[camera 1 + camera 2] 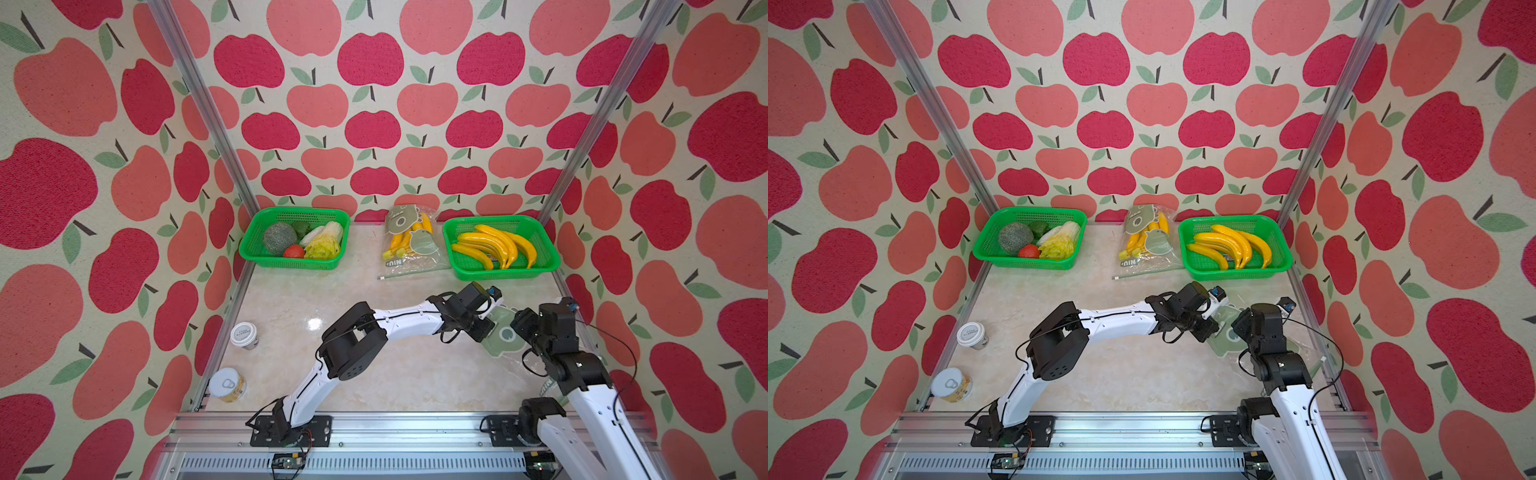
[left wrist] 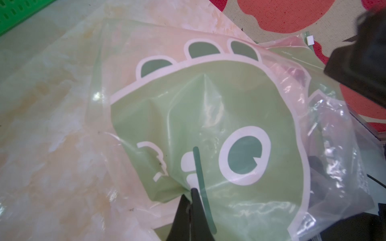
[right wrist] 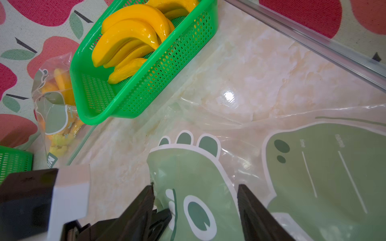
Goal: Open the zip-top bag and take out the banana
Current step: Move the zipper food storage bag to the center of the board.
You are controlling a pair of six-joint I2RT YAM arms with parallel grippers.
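The left tool (image 2: 191, 193) is pressed together on a pinch of film, pulling the top sheet of the zip-top bag (image 2: 208, 116) up into a small tent. The right tool (image 3: 195, 188) hangs just above the same bag with its fingers spread to either side of the printed green face, gripping nothing. This bag lies near the right edge of the bench (image 1: 374, 374). No banana shows through it, and its white slider (image 2: 310, 40) sits at the corner far from the pinch. I cannot tell whether the zip is parted.

To do this step well, I judge the left pinch should hold firm and low so the slack film does not slide. The right tool should close on one sheet only, or on the slider, not on both layers.

Counted outward:
- Two bags. The second bag (image 1: 409, 241), at the back edge, holds a bunch of bananas (image 1: 399, 243).
- Two green baskets: the right basket (image 1: 505, 275) holds about four loose bananas (image 1: 494, 245), and the left basket (image 1: 291, 264) holds vegetables.
- Two cans, (image 1: 244, 336) and (image 1: 226, 384), stand by the left edge.
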